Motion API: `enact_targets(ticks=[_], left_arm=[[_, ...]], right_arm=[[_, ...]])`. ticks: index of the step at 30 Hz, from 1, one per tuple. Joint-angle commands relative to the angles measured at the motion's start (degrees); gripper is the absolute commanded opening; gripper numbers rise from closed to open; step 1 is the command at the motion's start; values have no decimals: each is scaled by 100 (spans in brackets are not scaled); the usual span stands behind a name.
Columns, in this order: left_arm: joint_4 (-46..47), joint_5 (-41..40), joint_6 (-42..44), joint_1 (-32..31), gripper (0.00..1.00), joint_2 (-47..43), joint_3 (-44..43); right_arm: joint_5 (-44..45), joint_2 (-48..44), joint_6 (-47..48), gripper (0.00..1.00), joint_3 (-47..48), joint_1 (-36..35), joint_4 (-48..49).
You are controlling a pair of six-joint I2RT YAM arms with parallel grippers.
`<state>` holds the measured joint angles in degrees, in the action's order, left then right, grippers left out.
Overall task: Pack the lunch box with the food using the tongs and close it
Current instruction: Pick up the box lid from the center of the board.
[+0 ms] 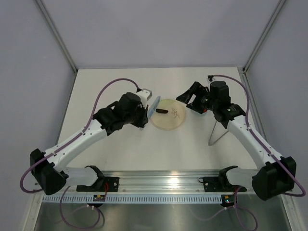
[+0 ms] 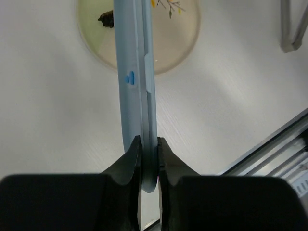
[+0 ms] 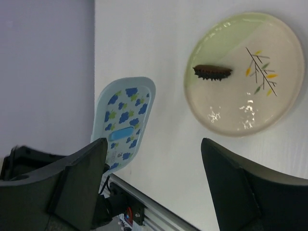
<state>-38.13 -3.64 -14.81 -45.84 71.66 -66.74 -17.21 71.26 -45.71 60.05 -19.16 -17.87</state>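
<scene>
My left gripper (image 2: 147, 139) is shut on the flat pale-blue lid (image 2: 137, 72) of the lunch box and holds it on edge above the table. From the right wrist, the lid's (image 3: 124, 122) top shows a blue cloud pattern. It hangs just left of the round pale-yellow plate (image 1: 168, 114). One dark brown spiky food piece (image 3: 212, 72) lies on the plate. My right gripper (image 1: 188, 102) stands open and empty at the plate's right side. The silver tongs (image 1: 217, 132) lie on the table under my right arm. The lunch box tub is hidden.
The plate (image 3: 245, 72) has a small branch drawing on it. An aluminium rail (image 1: 163, 185) runs along the near table edge. Grey walls close in the table on three sides.
</scene>
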Motion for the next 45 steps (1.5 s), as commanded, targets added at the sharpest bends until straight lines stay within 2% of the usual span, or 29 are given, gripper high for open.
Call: enact_targets(ticks=[1,5,7,8,10,11,16,22,27,30,36,38,45], left_arm=[[911,2511,-504,845,0,-354,135],[2044,3974,-1407,1621,0,-442,345],[2571,4718,-1839,1989,0,-425,477],[3235,4949,-2364,2079,0,-425,652],[4211,5380,-2876,2289,0,-425,811],[4487,5487,-3322,2325,0,-425,942],[5848,5918,-4204,2396,0,-311,1189],[7221,6164,-5251,2422,0,-82,1532],[7355,6182,-5419,2422,0,-38,1541],[7355,6217,-5436,2431,0,-64,1524],[7416,6261,-5471,2431,0,-55,1532],[7390,6288,-5471,2431,0,-38,1532],[7285,6323,-5410,2431,0,-12,1576]], right_arm=[[-440,-796,686,87,-422,-35,669],[-1054,-1167,582,88,-915,-35,1337],[-1275,-1281,241,90,-1327,-35,2100],[-1424,-1317,108,91,-1460,-35,2338],[-1583,-1343,-225,93,-1828,-35,2971],[-1670,-1335,-332,94,-1926,-35,3191],[-2031,-1274,-965,96,-2524,-35,4781],[-2383,-992,-1272,95,-2648,-35,5855],[-2559,-702,-1624,87,-2665,-35,7031],[-2612,-509,-1783,81,-2560,-35,7357],[-2691,18,-2309,63,-2455,-44,8367],[-2726,107,-2415,57,-2419,-44,8580],[-2875,125,-2469,50,-2200,-35,8608]])
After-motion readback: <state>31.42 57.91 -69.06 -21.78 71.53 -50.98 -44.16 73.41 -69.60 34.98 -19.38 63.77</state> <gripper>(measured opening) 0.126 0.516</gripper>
